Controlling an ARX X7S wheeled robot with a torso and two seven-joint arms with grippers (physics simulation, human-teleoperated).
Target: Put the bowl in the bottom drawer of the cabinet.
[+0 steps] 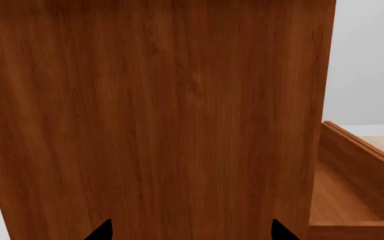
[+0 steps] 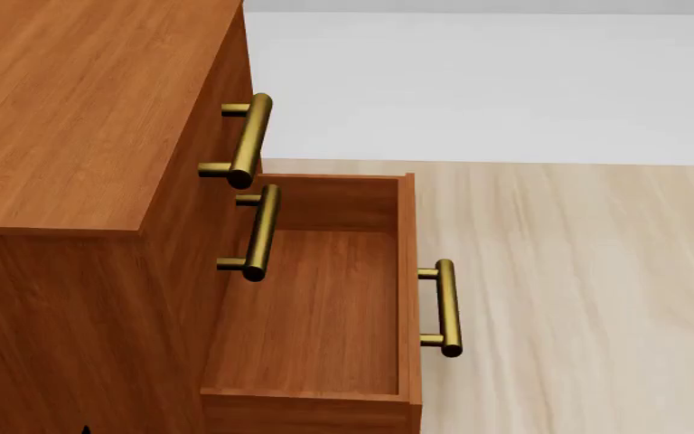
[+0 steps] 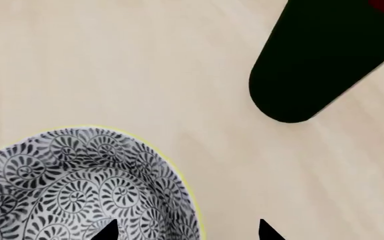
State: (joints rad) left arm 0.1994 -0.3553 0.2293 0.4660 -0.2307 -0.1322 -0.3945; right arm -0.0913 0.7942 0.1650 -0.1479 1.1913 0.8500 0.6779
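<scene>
Pale wooden floor (image 3: 112, 65) lies under our right gripper (image 3: 188, 231), whose black fingertips (image 3: 105, 231) stand apart, one over the small round white bowl with blue-grey swirls (image 3: 78, 185), with a dark green bottle (image 3: 319, 65) standing farther off. Our left gripper (image 1: 192, 231) has its tips apart too, close to the side of the big reddish-brown wooden cabinet (image 1: 152, 115). Farther out, we see the lowest reddish-brown drawer (image 2: 311, 307) pulled open with nothing in it, its brass bar handle (image 2: 446, 307) facing the floor side.

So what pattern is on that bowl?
Dense blue-grey floral swirls on white, pale yellow rim: the bowl, best in the right wrist view.
</scene>
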